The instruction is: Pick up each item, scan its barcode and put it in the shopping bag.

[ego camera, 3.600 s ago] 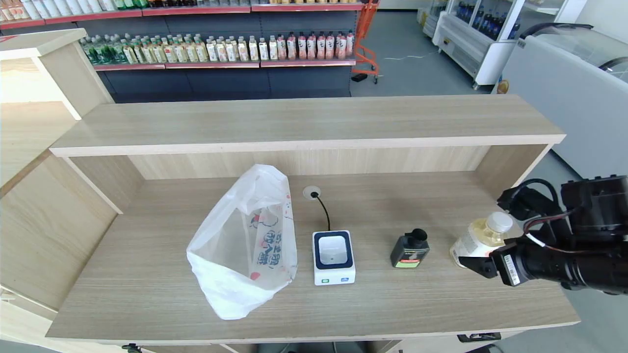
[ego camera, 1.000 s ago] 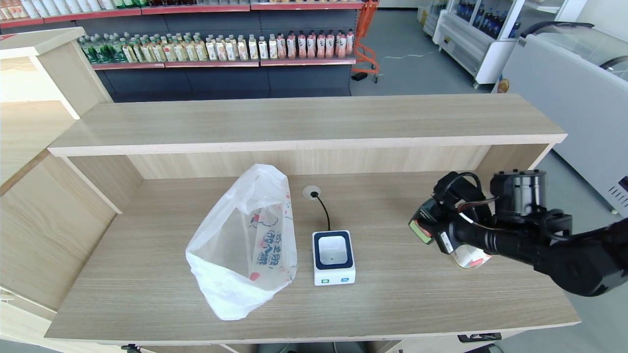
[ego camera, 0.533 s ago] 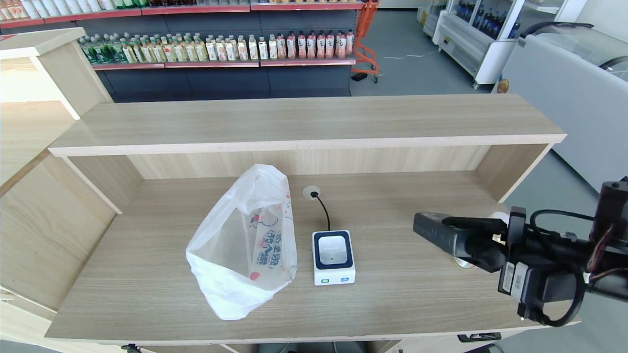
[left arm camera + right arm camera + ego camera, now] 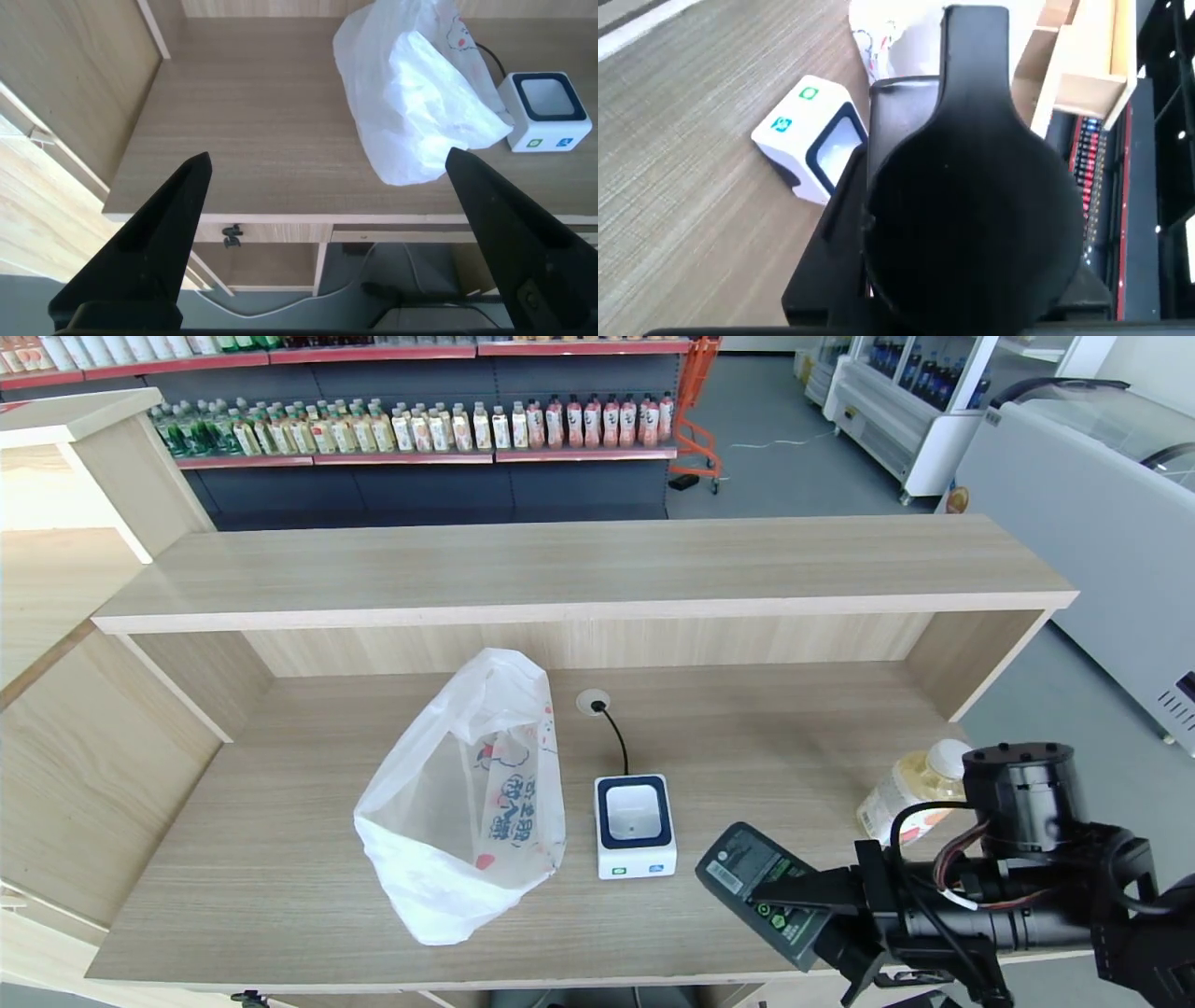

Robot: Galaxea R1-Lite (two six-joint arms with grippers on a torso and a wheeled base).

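1. The right gripper [image 4: 810,917] has its fingers clamped tight on the dark bottle [image 4: 742,868], and the bottle is up off the counter [image 4: 280,887].
2. The dark bottle hangs tilted over the counter's front edge, just to the right of the scanner [image 4: 635,826] and apart from it, with a white barcode patch on its upper face.
3. From the right wrist, the bottle's dark round cap [image 4: 971,215] looms close, with the scanner [image 4: 817,135] and a corner of the shopping bag [image 4: 896,37] beyond it.
4. The shopping bag [image 4: 467,803] sits just left of the scanner, its mouth open towards the front of the counter.
5. A pale yellow bottle [image 4: 910,789] with a white cap stands near the counter's right end, behind the right arm.
6. The left gripper [image 4: 329,161] is spread wide and grasps nothing. It hangs off the counter's front edge, with the bag [image 4: 420,93] and the scanner [image 4: 547,110] ahead of it.
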